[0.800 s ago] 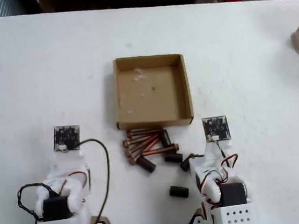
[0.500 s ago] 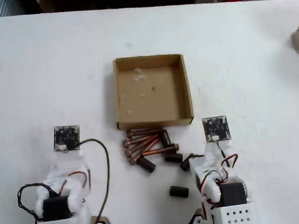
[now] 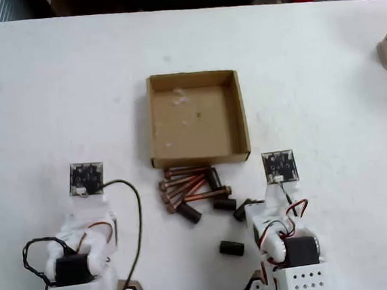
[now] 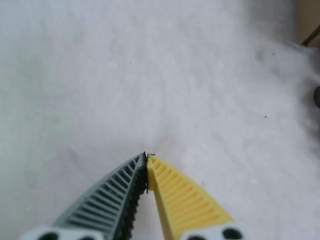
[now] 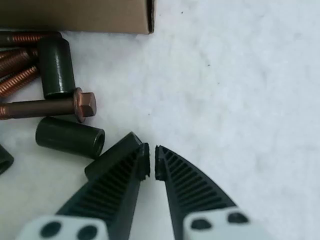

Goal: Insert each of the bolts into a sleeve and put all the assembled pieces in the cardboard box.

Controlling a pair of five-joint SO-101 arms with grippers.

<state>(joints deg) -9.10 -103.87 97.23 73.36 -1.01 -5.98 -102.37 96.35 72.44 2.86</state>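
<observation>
Cardboard box [image 3: 198,121]: sitting open-topped mid-tabletop [image 3: 52,83], holding no assembled piece; judging by that, nothing delivered yet.
Bolts [image 3: 183,184]: lying bundled at 6 o'clock of the box, just beside its near wall; most heads pointing toward 9 o'clock, one toward 3 o'clock.
Sleeves [image 3: 189,213]: lying loose among and beside the bolts, none carrying a bolt.
Stray sleeve [image 3: 232,248]: resting apart at 5 o'clock of the bundle.
Left gripper [image 4: 146,160]: closed tip to tip, gripping nothing, hanging over bare tabletop at 8 o'clock of the box, well apart from the parts; probably parked to leave the pile free.
Right gripper [image 5: 152,161]: pinched to a sliver of gap, gripping nothing, hanging just beside the nearest sleeve [image 5: 70,137], at 5 o'clock of the box; seemingly placed for first pick.
Next move, judging: opening wide before closing across a sleeve.
Risk: round sleeves likely rolling if nudged.
</observation>
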